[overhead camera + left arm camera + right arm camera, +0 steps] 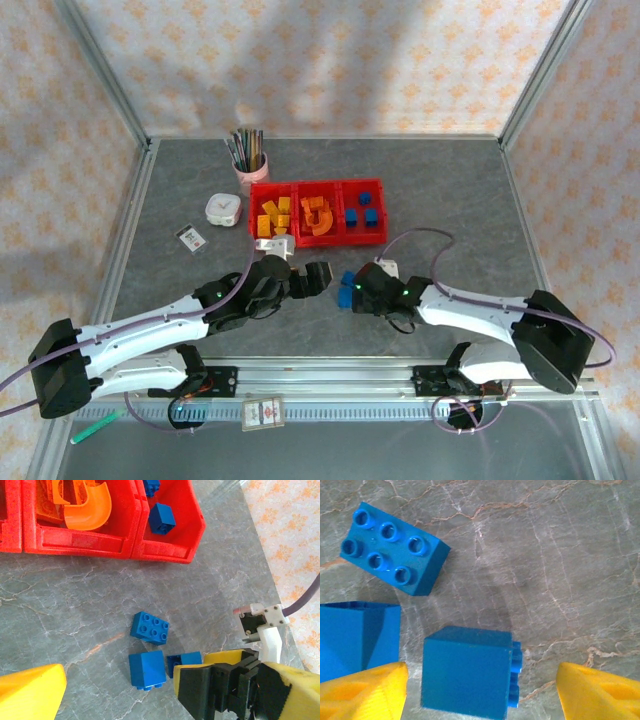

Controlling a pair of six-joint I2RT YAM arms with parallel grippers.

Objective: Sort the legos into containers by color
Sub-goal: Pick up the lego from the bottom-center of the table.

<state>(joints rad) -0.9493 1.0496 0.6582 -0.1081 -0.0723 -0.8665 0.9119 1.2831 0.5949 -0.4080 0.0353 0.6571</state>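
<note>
Straddling a blue block [465, 672] tipped on its side on the table [545, 555], near of the red bins [300, 242], the right gripper [480, 687] stood open, a pickup apparently in hand; the left gripper [318, 277] gaped empty. Next came closing, lifting and carrying to the rightmost bin [365, 241], where blue pieces lay.

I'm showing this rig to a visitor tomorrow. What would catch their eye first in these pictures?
First, the row of bright red bins mid-table, holding yellow, orange and blue pieces from left to right. Just in front of them, three loose blue blocks lie on the grey table. The right arm's yellow jaws stand open on either side of one block tipped on its side.
</note>
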